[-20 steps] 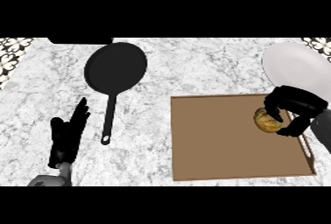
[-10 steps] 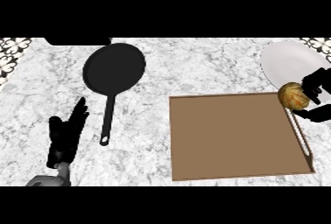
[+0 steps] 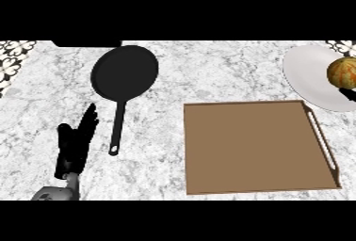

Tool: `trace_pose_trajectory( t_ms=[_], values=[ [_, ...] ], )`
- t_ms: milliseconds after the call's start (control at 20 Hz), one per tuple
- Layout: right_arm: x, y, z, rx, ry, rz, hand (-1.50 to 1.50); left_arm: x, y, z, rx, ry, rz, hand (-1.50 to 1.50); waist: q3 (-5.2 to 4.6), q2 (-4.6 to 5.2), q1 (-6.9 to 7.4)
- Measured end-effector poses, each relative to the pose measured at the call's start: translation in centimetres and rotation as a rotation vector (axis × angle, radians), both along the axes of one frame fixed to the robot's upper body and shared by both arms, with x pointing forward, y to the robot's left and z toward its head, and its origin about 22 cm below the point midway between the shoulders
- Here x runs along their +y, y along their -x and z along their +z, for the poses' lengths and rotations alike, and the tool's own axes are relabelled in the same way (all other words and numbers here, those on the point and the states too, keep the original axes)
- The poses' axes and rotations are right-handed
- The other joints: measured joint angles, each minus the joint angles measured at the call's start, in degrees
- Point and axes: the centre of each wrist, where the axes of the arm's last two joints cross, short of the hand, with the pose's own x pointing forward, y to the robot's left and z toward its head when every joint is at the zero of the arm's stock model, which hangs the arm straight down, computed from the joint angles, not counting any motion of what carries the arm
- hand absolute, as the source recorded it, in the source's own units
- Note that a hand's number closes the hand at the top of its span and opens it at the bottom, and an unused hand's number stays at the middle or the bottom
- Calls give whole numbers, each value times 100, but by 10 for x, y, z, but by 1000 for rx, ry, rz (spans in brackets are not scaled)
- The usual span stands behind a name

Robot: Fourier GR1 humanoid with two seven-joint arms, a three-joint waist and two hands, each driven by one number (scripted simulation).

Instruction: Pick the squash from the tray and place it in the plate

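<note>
While the round orange-green squash (image 3: 342, 71) sits over the white round plate (image 3: 309, 75), above the right hand's (image 3: 350, 94) barely visible fingers, whose grip I cannot tell, it might roll off on release.

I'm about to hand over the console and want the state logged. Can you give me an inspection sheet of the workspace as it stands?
Surface: marble counter, bare between the items.
Squash: squash over the plate's right part, at the view's right edge; whether it rests on the plate cannot be told.
Plate: white plate, beyond the tray's far right corner.
Tray: brown tray, nothing in it.
Clutter: black frying pan, handle pointing toward the robot, left of the tray.
Left hand: left hand open, fingers up, resting left of the pan handle.
Right hand: right hand, only a sliver shows just under the squash; fingers not readable.
Cables: nothing seen.
Surroundings: patterned tile at far left.
</note>
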Motion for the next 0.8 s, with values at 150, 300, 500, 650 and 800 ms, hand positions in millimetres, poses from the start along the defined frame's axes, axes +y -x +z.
trace_pose_trajectory(
  t_ms=[150,300,500,650,800],
  values=[
    [-5,-6,6,16,-4,-50,150,-1,-2,-1,-2,-4,-10,0,3,23,63],
    [-11,-7,6,28,-1,-100,150,-7,-5,-2,-7,0,-19,0,8,48,114],
    [-12,-9,3,52,17,-144,150,-10,-5,1,-16,-4,-39,0,15,84,209],
    [-10,-10,-2,69,43,-167,150,-13,-8,2,-17,-7,-44,0,19,113,258],
    [-13,-9,-3,114,83,-190,150,-17,-9,6,-24,-5,-53,0,24,140,329]
  ],
)
